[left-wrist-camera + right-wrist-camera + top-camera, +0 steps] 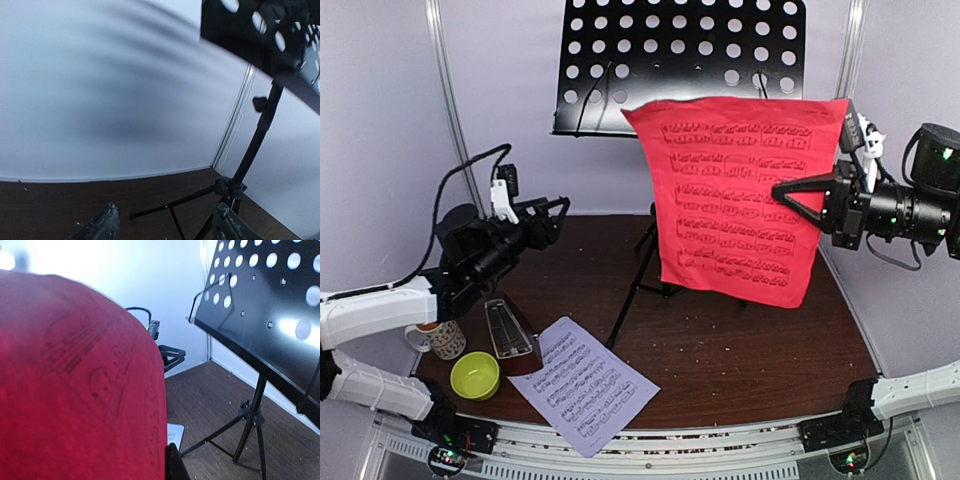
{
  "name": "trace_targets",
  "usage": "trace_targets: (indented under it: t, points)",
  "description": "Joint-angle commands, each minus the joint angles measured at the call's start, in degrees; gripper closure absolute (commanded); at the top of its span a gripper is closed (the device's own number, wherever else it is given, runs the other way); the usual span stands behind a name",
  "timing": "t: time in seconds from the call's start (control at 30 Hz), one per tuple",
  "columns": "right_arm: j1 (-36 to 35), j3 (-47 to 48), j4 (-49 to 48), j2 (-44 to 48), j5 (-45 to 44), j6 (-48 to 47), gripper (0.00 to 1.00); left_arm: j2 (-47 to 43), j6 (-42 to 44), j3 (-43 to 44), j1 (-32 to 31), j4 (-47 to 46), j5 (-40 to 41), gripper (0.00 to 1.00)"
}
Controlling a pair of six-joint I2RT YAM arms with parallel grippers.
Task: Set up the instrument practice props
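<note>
I am looking down on a dark brown wooden table (pixel 740 350) dotted with small pale specks. Plain white walls (pixel 380 120) close it in on the left, far and right sides, with thin metal strips (pixel 450 90) running up the corners. A silver rail (pixel 650 450) runs along the near edge.

The black music stand (pixel 680 60) has its tripod legs on the table at far centre. Its perforated desk is raised high against the far wall.

My right gripper (pixel 782 192) is pinched closed on the right edge of the red music sheet (pixel 740 190). It holds the sheet upright in the air in front of the stand. The sheet's top overlaps the desk's lower edge from above; I cannot tell whether they touch.

My left gripper (pixel 558 212) hangs above the left side of the table, its fingers (pixel 102 225) spread apart with nothing between them.

The white music sheet (pixel 582 385) lies flat at near left of centre, one corner poking over the near edge. The dark-red metronome (pixel 510 330) stands just beside it on the left. The lime-green bowl (pixel 475 375) and the patterned mug (pixel 442 340) sit nearby, further left.
</note>
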State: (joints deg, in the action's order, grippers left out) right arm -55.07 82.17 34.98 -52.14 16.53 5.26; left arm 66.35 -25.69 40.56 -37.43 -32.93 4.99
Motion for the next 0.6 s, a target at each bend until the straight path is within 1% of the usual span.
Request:
trace_targets:
  t: [0.0, 0.1, 0.17, 0.27, 0.33, 0.43, 0.57]
  points:
    - [-0.66, 8.3, -5.17, -3.04, -4.59, 5.57, 1.0, -9.09, 10.37, 5.83, 0.33, 12.83, 4.76, 0.34]
    - [-0.76, 13.22, -8.05, -6.73, -7.38, 9.98, 1.0, -12.16, 16.22, 10.58, 0.34, 20.55, 4.1, 0.34]
    - [-0.77, 16.85, -9.79, -8.9, -8.76, 12.29, 1.0, -12.75, 18.56, 15.87, 0.34, 25.52, 2.62, 0.35]
    - [-0.76, 22.17, -10.54, -13.07, -11.35, 13.37, 1.0, -11.24, 20.92, 24.14, 0.19, 31.95, -2.72, 0.37]
    - [-0.79, 25.83, -9.77, -15.84, -13.16, 13.47, 1.0, -9.49, 22.15, 29.28, -0.41, 36.03, -4.65, 0.37]
    - [-0.74, 30.38, -9.47, -19.29, -14.88, 13.14, 1.0, -6.82, 24.36, 34.98, -2.3, 38.1, -6.24, 0.37]
    - [-0.48, 35.82, -8.38, -23.79, -17.57, 11.99, 1.0, -2.49, 27.55, 41.71, -5.72, 40.13, -5.88, 0.36]
